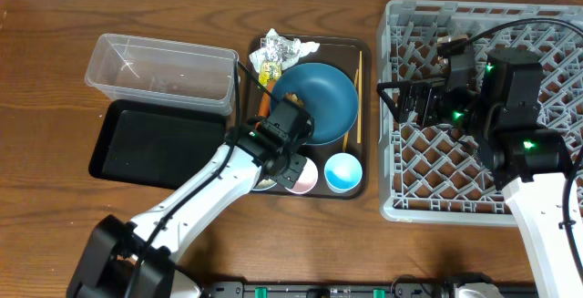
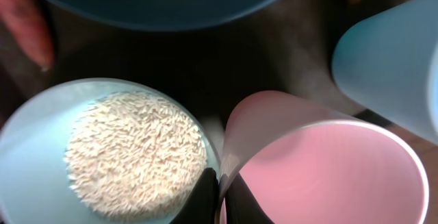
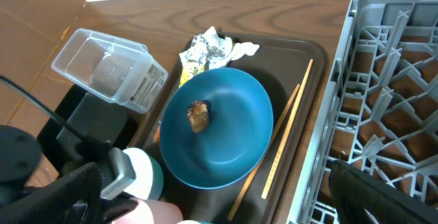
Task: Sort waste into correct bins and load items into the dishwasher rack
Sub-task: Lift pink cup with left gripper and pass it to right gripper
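Left claw (image 2: 220,195) pinches the rim of the pink cup (image 2: 328,176) at the front edge of the brown tray (image 1: 366,61), beside the rice bowl (image 2: 27,148), presumably to carry it to the rack (image 1: 437,175) right of the tray, where the right claw (image 1: 393,103) hovers wide open and empty.

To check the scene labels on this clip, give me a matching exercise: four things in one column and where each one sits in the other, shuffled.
1. brown food lump
2. rice
3. chopsticks
4. pink cup

A. in the white bowl
B. rim between the jaws of the left gripper
C. on the blue plate
D. on the brown tray, beside the plate

Pairs: 1-C, 2-A, 3-D, 4-B
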